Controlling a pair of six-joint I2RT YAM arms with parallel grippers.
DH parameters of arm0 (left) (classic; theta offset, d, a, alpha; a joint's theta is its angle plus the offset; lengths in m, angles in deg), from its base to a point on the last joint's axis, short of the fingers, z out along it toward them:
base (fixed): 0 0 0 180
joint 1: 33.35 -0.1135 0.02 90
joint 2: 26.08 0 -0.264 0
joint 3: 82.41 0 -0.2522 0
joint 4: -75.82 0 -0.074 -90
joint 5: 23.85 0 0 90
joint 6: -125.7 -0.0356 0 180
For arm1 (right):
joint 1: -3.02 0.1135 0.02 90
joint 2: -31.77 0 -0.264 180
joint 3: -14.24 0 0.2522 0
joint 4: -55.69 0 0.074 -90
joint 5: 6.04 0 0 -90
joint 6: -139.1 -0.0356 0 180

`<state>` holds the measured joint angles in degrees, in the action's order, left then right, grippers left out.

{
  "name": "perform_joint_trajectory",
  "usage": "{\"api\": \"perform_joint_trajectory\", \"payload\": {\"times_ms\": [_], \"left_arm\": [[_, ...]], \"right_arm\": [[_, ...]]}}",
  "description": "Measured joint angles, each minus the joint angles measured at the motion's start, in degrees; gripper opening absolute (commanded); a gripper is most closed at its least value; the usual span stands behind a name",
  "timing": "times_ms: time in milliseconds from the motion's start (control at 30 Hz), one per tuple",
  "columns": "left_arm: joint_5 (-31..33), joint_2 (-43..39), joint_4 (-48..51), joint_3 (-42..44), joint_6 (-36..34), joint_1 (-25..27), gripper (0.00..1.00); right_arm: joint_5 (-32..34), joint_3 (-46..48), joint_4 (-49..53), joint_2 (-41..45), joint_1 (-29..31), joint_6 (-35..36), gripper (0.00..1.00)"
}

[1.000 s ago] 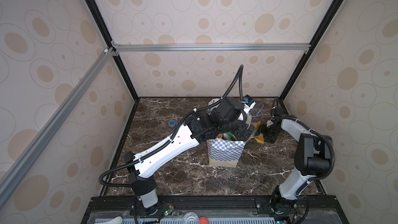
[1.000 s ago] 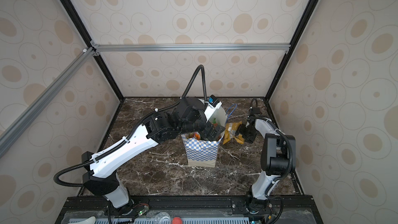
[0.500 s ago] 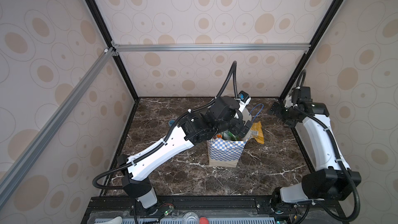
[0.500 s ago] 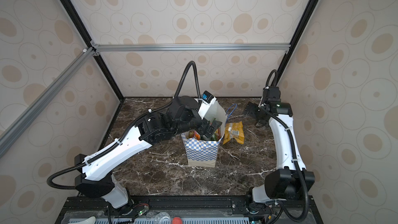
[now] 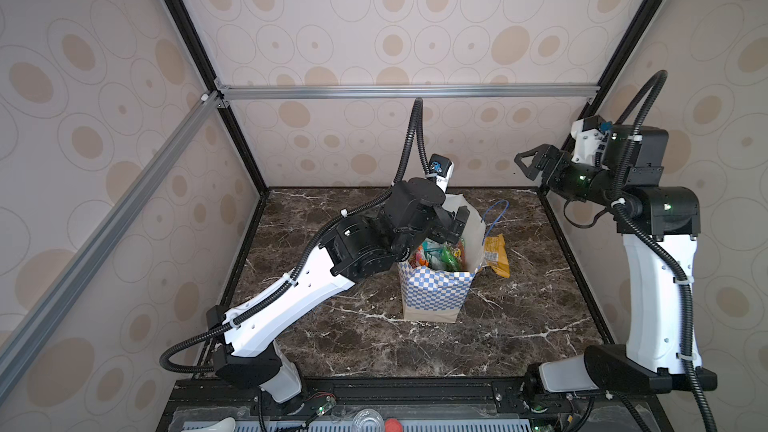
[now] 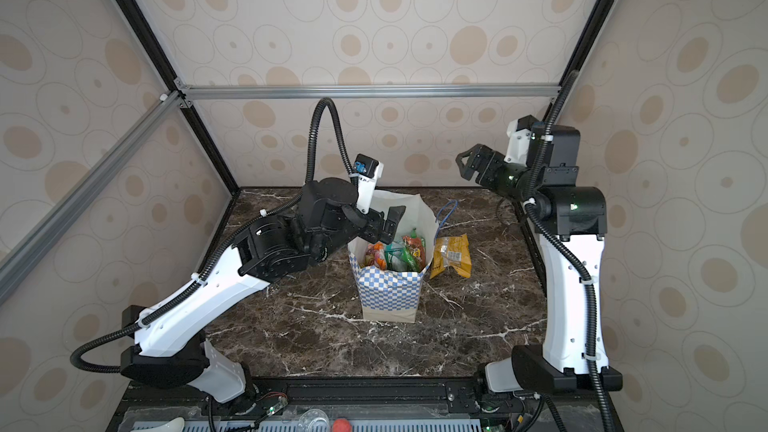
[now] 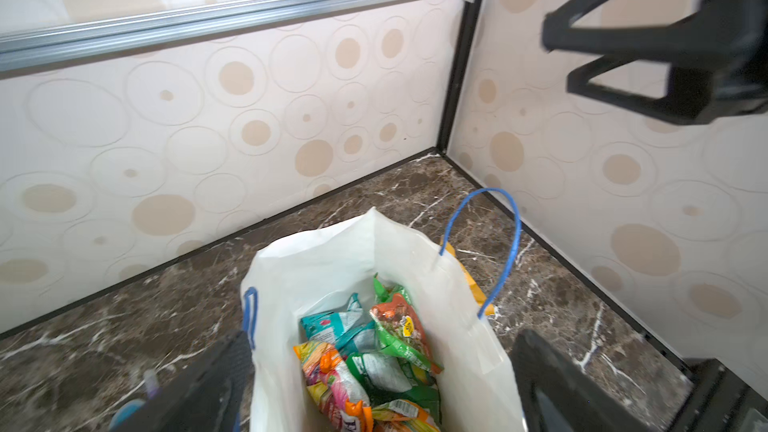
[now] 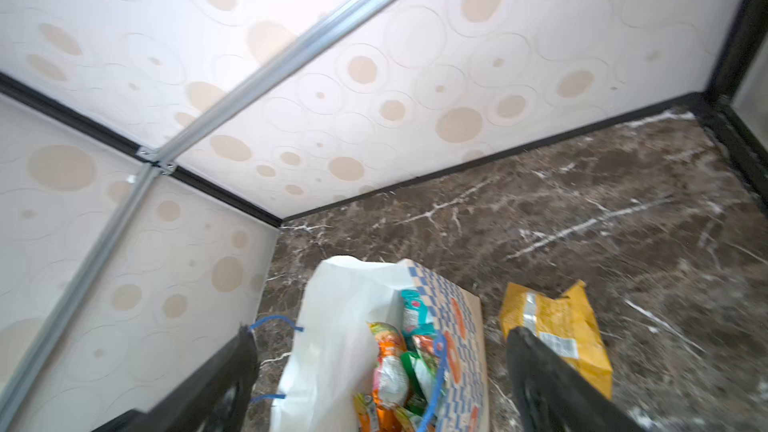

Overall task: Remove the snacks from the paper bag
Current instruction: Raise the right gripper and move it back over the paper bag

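The paper bag (image 5: 432, 292) stands upright in the middle of the dark table (image 5: 374, 347). One yellow packet (image 5: 494, 255) is out. It lies flat on the table just beside the bag, on the right arm's side. That is one snack done.

The rest of the snacks (image 7: 374, 351) are in a heap inside the bag: green, teal and orange ones. I think there are five or six, but they lie on top of each other, so I can't be sure.

The left gripper (image 6: 380, 226) sits at the bag's mouth. Its jaws are spread wide, both above the bag, and they pinch nothing. The right gripper (image 5: 524, 164) is up high near the back corner, well apart from the bag. Its jaws are wide apart too, and empty.

So most of the job is left.
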<state>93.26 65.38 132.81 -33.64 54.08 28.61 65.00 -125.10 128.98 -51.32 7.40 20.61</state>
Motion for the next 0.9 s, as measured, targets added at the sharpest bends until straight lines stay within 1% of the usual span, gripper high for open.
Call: {"api": "perform_joint_trajectory", "payload": {"times_ms": [67,167,300,400,567,667,800,900], "left_arm": [[2.54,1.01,2.12,-2.40,1.60,-1.03,0.98],[3.19,1.99,3.87,-4.17,2.93,-3.98,0.98],[-0.66,3.32,6.56,-4.31,3.96,-10.32,0.97],[-4.61,4.74,8.35,-4.07,5.29,-14.10,0.92],[-9.31,4.98,8.85,-0.94,7.96,-17.35,0.75],[-11.43,4.98,8.39,0.92,9.09,-18.56,0.62],[-13.35,4.98,8.37,2.08,9.97,-20.24,0.46],[-13.92,4.98,8.41,2.08,10.78,-21.27,0.35]], "right_arm": [[-0.76,-3.02,0.11,-1.27,2.38,-0.33,0.97],[-1.73,-7.21,1.36,-3.87,6.40,-0.42,0.96],[-1.77,-14.86,6.10,-9.31,11.21,0.20,0.93],[-1.16,-18.10,10.23,-12.50,14.56,0.92,0.91],[1.07,-18.25,17.03,-15.32,19.34,1.22,0.89],[3.58,-16.48,19.19,-16.15,23.52,1.40,0.88],[6.82,-10.49,19.85,-16.17,27.82,1.36,0.86],[9.81,-4.61,19.85,-16.48,29.29,1.38,0.86]]}}
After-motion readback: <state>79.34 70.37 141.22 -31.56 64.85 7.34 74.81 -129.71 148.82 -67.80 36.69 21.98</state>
